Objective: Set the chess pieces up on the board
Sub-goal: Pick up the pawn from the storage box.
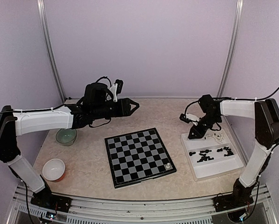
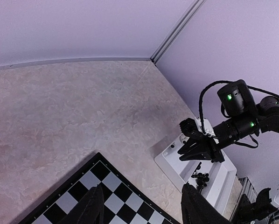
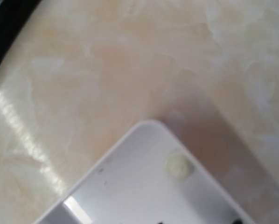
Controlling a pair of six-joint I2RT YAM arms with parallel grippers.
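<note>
The board [image 1: 139,156] lies flat in the middle of the table, and its far right corner shows in the left wrist view [image 2: 107,196]. One cream-white piece [image 1: 167,165] stands on its near right corner. The other chess pieces lie in the white tray [image 1: 191,161]: black ones [image 1: 209,155] and cream ones [image 1: 219,137]. My left gripper [image 1: 136,106] is open and empty, held above the table behind the board; it also shows in the left wrist view [image 2: 143,186]. My right gripper [image 1: 191,136] hangs low over the tray's far left corner. A cream piece [image 3: 178,164] lies there. Its fingers do not show in the right wrist view.
A green bowl [image 1: 66,136] and a white bowl with an orange base [image 1: 53,169] stand on the left of the table. Purple walls close in the back and sides. The tray [image 2: 174,165] and my right arm [image 2: 242,123] show in the left wrist view.
</note>
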